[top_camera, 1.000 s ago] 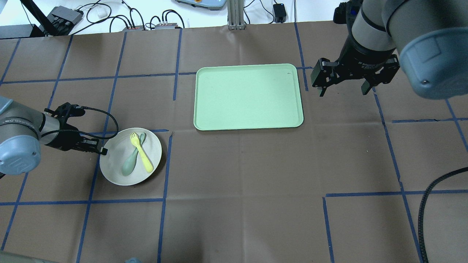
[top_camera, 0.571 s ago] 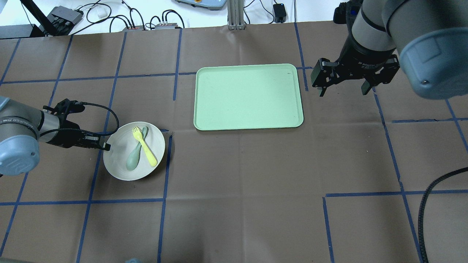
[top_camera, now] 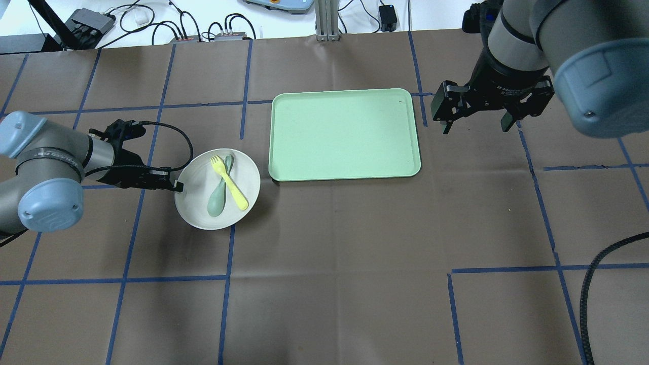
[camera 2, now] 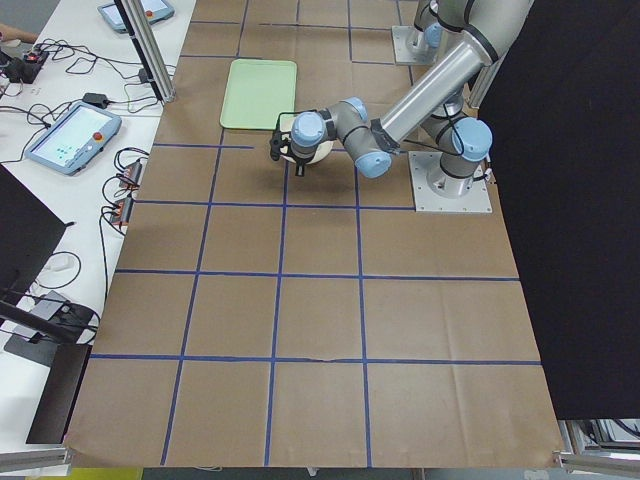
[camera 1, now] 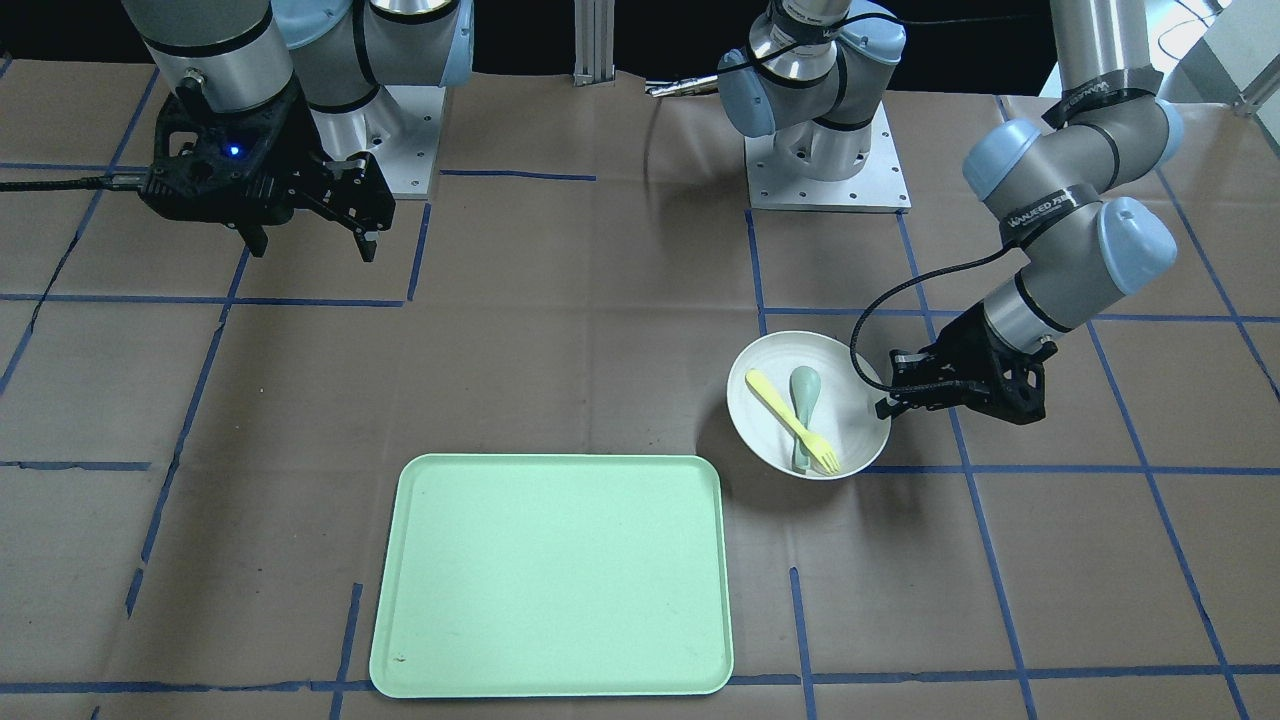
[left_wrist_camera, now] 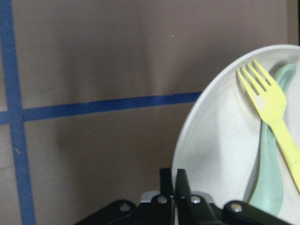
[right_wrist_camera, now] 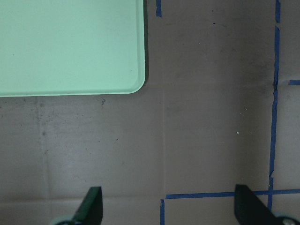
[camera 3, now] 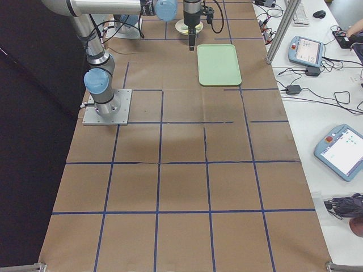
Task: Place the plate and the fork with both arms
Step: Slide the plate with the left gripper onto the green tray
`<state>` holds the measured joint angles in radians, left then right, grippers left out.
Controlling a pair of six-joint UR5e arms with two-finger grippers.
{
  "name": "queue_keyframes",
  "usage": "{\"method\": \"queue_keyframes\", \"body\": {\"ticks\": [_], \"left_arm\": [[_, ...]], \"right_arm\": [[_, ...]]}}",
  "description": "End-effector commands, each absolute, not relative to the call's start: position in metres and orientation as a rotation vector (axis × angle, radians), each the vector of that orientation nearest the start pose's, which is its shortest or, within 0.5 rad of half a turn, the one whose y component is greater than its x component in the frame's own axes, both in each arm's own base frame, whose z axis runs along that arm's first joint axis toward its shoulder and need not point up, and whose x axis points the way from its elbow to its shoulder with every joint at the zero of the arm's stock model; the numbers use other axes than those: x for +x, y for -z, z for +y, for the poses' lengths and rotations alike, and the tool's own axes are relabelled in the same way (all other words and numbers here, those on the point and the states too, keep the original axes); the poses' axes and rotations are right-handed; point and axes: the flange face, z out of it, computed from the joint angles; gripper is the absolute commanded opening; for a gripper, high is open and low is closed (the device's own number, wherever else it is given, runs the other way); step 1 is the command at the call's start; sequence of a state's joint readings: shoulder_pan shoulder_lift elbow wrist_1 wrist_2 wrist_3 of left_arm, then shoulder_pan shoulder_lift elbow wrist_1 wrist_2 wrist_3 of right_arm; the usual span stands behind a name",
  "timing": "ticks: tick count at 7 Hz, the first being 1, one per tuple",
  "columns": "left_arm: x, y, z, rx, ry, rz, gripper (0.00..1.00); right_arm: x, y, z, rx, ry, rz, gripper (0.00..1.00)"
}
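Off-white plate point(top_camera: 195, 202), fork point(top_camera: 229, 182) inside, is pinched at rim by left pincer point(top_camera: 178, 186).

A bench point(top_camera: 355, 243) covered in brown paper and crossed by a grid of blue tape lines. The tray point(top_camera: 345, 134) is a plain light green. The plate point(top_camera: 195, 203) is off-white and faintly speckled. The fork point(top_camera: 229, 181) is pale yellow and the spoon point(top_camera: 217, 200) grey-green. The left arm point(top_camera: 56, 152) and right arm point(top_camera: 512, 38) are silver-grey with light-blue joint caps. Their fingers point(top_camera: 447, 121) are black, as is the cable point(top_camera: 191, 147) at the left wrist. A small blue light point(camera 1: 232, 151) glows on the right wrist's black housing.
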<state>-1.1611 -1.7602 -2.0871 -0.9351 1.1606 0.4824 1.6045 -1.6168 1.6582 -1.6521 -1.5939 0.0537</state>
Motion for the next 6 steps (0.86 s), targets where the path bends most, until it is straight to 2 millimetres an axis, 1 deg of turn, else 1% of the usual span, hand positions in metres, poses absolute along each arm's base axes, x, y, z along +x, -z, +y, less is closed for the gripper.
{"method": "queue_keyframes", "body": {"ticks": [1,2,3,4,5,6], "left_arm": [[-0.038,-0.245,-0.551,0.12,0.209,3.526,0.0],[-0.063,-0.237,-0.588,0.167,0.194,3.526,0.0],[-0.093,-0.236,-0.632,0.228,0.22,3.517,0.0],[-0.131,-0.234,-0.662,0.276,0.22,3.515,0.0],[-0.178,-0.221,-0.682,0.305,0.196,3.516,0.0],[-0.207,-0.209,-0.696,0.329,0.179,3.519,0.01]], "right_arm": [[0.147,-0.476,-0.471,0.032,0.067,3.162,1.0],[0.147,-0.476,-0.471,0.032,0.067,3.162,1.0],[0.147,-0.475,-0.471,0.032,0.065,3.162,1.0],[0.147,-0.475,-0.471,0.032,0.065,3.162,1.0],[0.147,-0.475,-0.471,0.032,0.065,3.162,1.0],[0.147,-0.475,-0.471,0.032,0.065,3.162,1.0]]}}
